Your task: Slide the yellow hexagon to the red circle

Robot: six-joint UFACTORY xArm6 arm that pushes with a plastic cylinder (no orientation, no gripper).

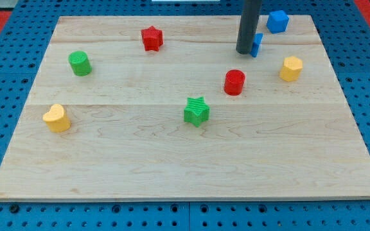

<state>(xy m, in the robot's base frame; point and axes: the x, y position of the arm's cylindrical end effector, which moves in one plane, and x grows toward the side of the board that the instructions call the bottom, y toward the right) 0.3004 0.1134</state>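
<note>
The yellow hexagon [291,68] lies near the board's right edge. The red circle [234,82] stands to its left and slightly lower, a short gap between them. My tip [246,51] rests on the board above the red circle, to the upper left of the yellow hexagon. The rod hides most of a small blue block [257,44] right behind it; its shape cannot be made out.
A blue block [277,21] sits at the top right. A red star [151,38] is at top centre, a green cylinder [79,63] at left, a yellow heart [56,118] at lower left, a green star [196,111] in the middle. The wooden board [172,167] ends on a blue pegboard.
</note>
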